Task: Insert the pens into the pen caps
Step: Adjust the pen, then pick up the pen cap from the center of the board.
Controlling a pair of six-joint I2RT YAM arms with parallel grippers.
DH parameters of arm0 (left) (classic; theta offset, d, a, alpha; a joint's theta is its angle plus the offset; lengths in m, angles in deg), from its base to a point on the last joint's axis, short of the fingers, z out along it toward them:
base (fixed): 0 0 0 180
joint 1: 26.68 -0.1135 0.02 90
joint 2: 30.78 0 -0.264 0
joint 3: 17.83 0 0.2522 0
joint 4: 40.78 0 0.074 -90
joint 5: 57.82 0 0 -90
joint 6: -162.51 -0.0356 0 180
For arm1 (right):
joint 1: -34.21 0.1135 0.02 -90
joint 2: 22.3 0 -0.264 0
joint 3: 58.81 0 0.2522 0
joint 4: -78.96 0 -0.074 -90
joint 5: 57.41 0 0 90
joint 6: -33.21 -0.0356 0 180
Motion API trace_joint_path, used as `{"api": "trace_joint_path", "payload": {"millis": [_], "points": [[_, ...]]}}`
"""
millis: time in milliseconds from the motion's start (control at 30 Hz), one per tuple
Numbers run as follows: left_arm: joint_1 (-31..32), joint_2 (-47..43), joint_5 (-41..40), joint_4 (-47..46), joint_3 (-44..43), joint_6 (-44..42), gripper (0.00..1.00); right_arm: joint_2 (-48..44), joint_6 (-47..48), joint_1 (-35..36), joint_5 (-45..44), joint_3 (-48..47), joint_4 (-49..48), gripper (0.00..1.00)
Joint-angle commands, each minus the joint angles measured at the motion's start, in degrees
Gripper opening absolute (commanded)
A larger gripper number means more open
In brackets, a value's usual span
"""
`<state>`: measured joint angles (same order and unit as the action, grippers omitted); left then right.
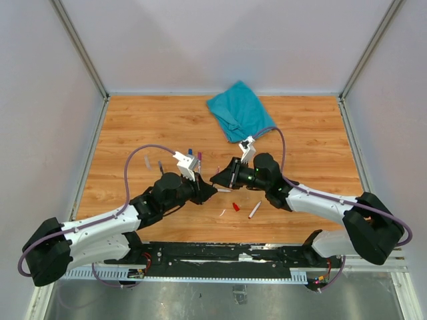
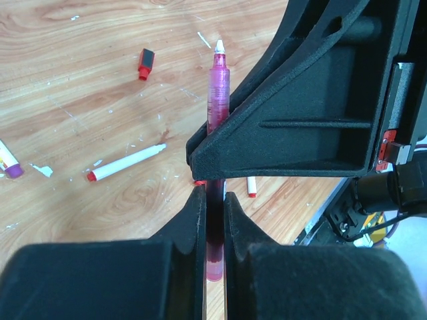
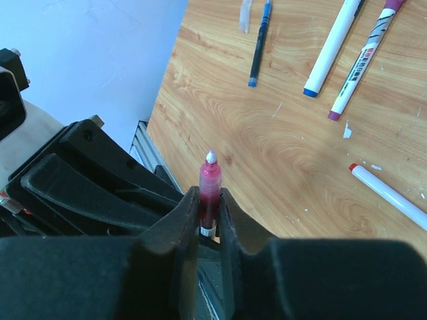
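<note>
- Our left tool (image 2: 214, 198) is clamped on the lower barrel of a pink pen (image 2: 218, 87). The pen stands up from between the fingers, white tip uppermost.
- Our right tool (image 3: 209, 197) is closed on the same pen, nearer the tip (in its own wrist view only the top of the barrel and the white tip show above its fingers).
- The two tools meet nose to nose over the near middle of the tabletop (image 1: 133, 127), and the pink pen is held between them, off the wood.
- Just toward the arm bases from them, we see a red cap (image 1: 236, 207) lying on the wood, with a red-ended white pen (image 1: 254, 211) just beside it.
- On the far side of the tools, a blue-ended white pen (image 3: 331, 50) and a purple-ended white pen (image 3: 363, 60) lie side by side, with a thin blue stick (image 3: 259, 43) near them.
- A teal cloth (image 1: 240, 110) lies crumpled by the far edge, well apart from the pens.
</note>
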<state>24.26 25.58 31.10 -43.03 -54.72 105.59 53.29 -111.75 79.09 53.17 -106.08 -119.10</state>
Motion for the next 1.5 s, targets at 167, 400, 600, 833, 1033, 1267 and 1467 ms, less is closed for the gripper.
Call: {"api": "trace_joint_path", "payload": {"millis": [167,400,600,833,1033,1267,1467], "points": [[0.21,-6.57,-11.5,12.66,-5.16,-2.37,0.0,-7.53,11.5,0.65,-3.27,-2.6,6.14,0.38],[0.13,-9.13,-19.25,25.53,-13.79,-5.5,0.0,-13.47,21.03,0.67,-9.71,-3.14,17.38,0.54],[-0.78,-13.66,-26.8,35.07,-20.02,-7.13,0.01,-14.19,24.73,0.64,-15.11,-4.04,23.28,0.6],[-18.9,-18.18,-12.18,41.28,-22.99,-11.09,0.0,-7.55,25.0,1.29,-16.61,-7.86,23.39,0.6],[-27.81,-19.99,-9.73,44.51,-26.44,-14.22,0.0,3.48,25.16,4.78,-18.21,-15.58,22.33,0.61],[-27.82,-24.43,-17.19,46.9,-27.99,-14.96,0.01,17.81,24.68,8.32,-18.1,-28.36,21.18,0.61],[-27.82,-28.74,-21.52,48.63,-27.2,-14.37,0.0,30.45,25.13,10.22,-16.82,-40.72,21.6,0.61]]}}
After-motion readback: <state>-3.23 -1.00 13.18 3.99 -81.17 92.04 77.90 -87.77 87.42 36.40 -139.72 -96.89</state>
